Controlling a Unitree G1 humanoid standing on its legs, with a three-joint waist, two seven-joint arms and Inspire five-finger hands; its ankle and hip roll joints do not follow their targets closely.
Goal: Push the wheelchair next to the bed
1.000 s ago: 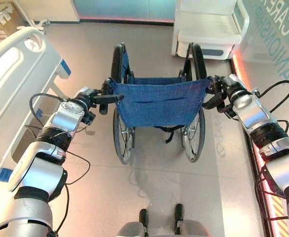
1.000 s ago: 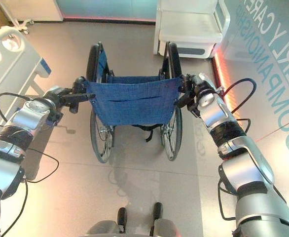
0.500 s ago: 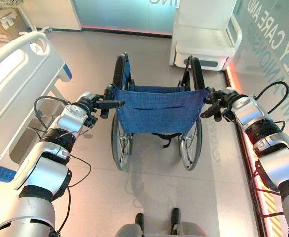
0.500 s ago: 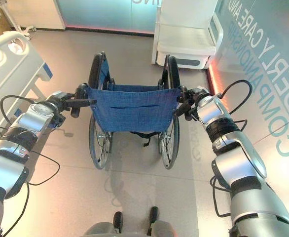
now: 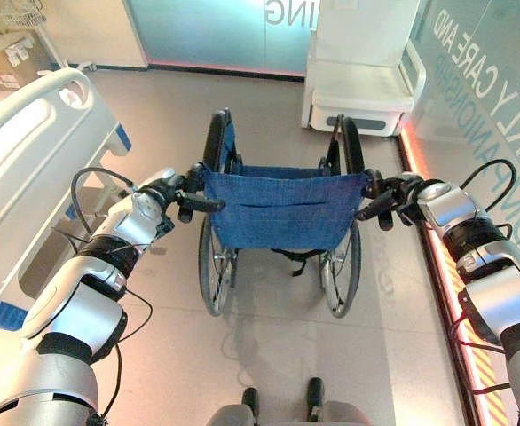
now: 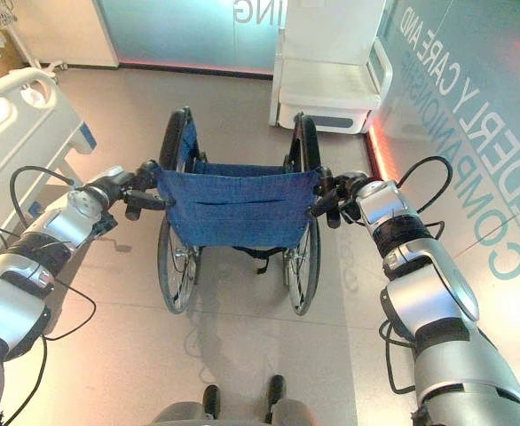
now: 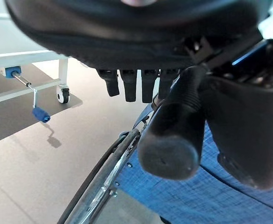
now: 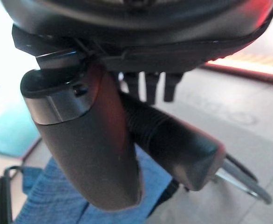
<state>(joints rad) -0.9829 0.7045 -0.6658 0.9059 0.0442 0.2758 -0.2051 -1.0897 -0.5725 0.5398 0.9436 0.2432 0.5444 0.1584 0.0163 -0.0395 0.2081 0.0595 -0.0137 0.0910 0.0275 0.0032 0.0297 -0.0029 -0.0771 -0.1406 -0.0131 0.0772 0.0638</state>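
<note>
Two push handles are not yet being held, one within each open robot hand: the left robot hand [image 5: 173, 190] is open round the left handle [image 7: 174, 135], and the right robot hand [image 5: 393, 192] is still open round the right handle [image 8: 174, 144], as is being shown in the wrist views. The wheelchair [image 5: 282, 213] is standing straight ahead of the robot, its long axis pointing away across the floor [image 5: 278, 355], roughly parallel to the bed [image 5: 29, 169]. The bed is lying off to the left, well apart from the left wheel [image 5: 212, 271], so the left arm is the nearer one, and a leftward turn is judged to be needed. The footrests and front casters are being hidden by the blue backrest [image 5: 282, 209]; the bed is being cut off at the frame edge.
</note>
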